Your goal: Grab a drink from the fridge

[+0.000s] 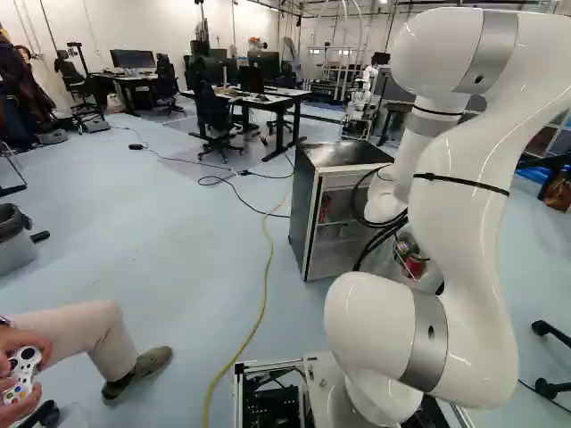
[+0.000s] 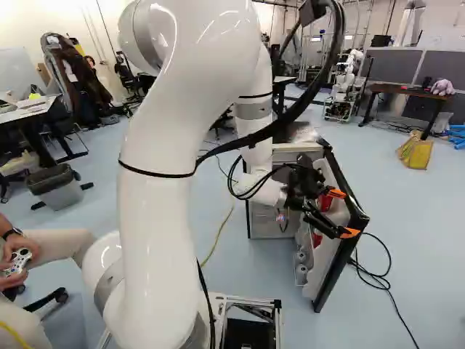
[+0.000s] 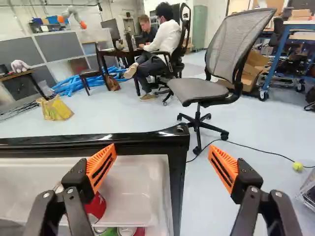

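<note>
Gaping, the tool (image 2: 343, 213) hovers near the fridge door (image 2: 337, 270); shelves (image 3: 133, 196) hold cans (image 3: 96, 207).

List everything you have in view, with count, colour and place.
Fridge: one, black-topped, ahead
Fridge door: one, black and white, swung open
Red can: one, in the door
Lower cans: at least two, green and red, beneath it
Desks: several, far side
Monitors: several, black, on desks
Office chairs: several, grey or black, around
Another robot: one, white, beyond the fridge
Bag: one, yellow, floor
Plush toy: one, lilac, on a desk
Tubes: several, blue, floor
Ball: one, yellow-green, floor
Bin: one, grey, floor
Cables: several, yellow or black, floor
Arm: one, white
Gripper: one, black, orange pads, open at the door's corner
</note>
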Controlling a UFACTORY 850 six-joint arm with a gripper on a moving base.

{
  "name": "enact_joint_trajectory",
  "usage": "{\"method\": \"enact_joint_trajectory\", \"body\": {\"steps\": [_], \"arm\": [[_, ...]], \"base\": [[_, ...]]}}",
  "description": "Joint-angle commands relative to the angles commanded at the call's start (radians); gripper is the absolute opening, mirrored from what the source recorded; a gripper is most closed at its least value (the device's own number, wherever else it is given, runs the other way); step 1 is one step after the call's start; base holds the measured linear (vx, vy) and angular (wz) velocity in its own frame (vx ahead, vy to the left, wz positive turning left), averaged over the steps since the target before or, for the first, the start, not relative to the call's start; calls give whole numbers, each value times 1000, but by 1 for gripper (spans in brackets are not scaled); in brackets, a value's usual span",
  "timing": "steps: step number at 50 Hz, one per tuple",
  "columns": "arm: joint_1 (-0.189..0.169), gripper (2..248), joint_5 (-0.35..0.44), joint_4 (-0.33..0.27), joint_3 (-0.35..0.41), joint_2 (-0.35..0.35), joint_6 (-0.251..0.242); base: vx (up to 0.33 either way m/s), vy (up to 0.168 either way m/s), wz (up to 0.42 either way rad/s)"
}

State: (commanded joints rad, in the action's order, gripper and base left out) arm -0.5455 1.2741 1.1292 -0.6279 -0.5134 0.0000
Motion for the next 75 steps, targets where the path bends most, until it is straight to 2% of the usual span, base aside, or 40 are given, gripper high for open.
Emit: {"method": "enact_joint_trajectory", "body": {"steps": [15, 40, 75], "arm": [[-50, 247, 0, 34, -79, -49, 0], [-124, 247, 0, 38, -218, -132, 0], [-197, 247, 0, 38, -439, -264, 0]], "base": [[0, 0, 0], [0, 0, 0], [0, 0, 0]]}}
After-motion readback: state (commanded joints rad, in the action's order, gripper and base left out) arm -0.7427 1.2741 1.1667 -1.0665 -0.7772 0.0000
